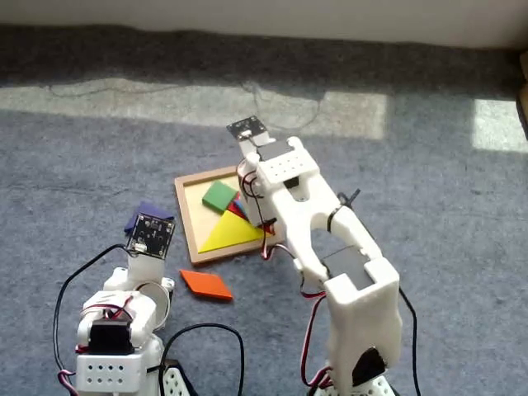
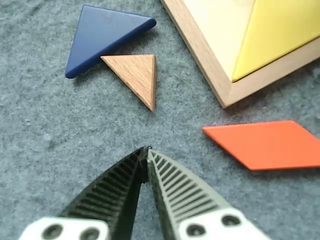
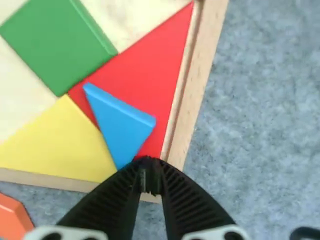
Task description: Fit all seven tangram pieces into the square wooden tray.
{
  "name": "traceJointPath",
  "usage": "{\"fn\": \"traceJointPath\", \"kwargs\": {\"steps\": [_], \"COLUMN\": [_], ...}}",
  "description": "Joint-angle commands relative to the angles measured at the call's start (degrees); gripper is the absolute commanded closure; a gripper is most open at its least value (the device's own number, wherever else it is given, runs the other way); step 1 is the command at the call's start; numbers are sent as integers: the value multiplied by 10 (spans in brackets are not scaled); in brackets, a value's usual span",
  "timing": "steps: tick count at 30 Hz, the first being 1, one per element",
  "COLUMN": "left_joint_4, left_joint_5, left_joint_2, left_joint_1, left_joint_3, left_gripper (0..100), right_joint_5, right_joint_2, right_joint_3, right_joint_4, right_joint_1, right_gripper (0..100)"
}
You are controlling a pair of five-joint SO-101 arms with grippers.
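The square wooden tray (image 1: 186,216) lies on the carpet and holds a green square (image 1: 219,195), a yellow triangle (image 1: 231,233) and a red triangle (image 3: 150,75). A light blue triangle (image 3: 122,127) rests tilted on top of the red and yellow pieces. My right gripper (image 3: 148,175) is shut over the tray rim (image 3: 197,85), its tips just beside that blue piece's corner. My left gripper (image 2: 146,152) is shut with nothing in it, above bare carpet. Ahead of it lie a wooden triangle (image 2: 135,75) and a dark blue triangle (image 2: 105,37), with an orange parallelogram (image 2: 267,144) to one side.
Grey carpet surrounds the tray. The right arm (image 1: 330,239) reaches over the tray's near right part and hides it from above. The left arm (image 1: 124,322) stands at the front left, with black cables looping around both bases.
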Motion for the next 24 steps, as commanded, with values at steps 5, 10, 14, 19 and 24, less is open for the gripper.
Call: {"fn": "traceJointPath", "kwargs": {"steps": [5,10,14,19,24], "left_joint_4": [2,2,2,2,2], "left_joint_5": [-3,-3,-3,-3,-3], "left_joint_2": [-5,-5,-5,-5,-5], "left_joint_1": [-6,-6,-6,-6,-6], "left_joint_3": [11,11,11,11,11], "left_gripper": [995,995,995,995,995], "right_joint_5": [0,0,0,0,-1], "right_joint_2": [-3,-5,-37,-55,-23], "right_joint_3": [-32,-32,-32,-28,-31], "right_joint_4": [-6,-5,9,-22,-48], "right_joint_1": [-34,-43,-43,-43,-51], "right_gripper": [993,993,993,993,993]}}
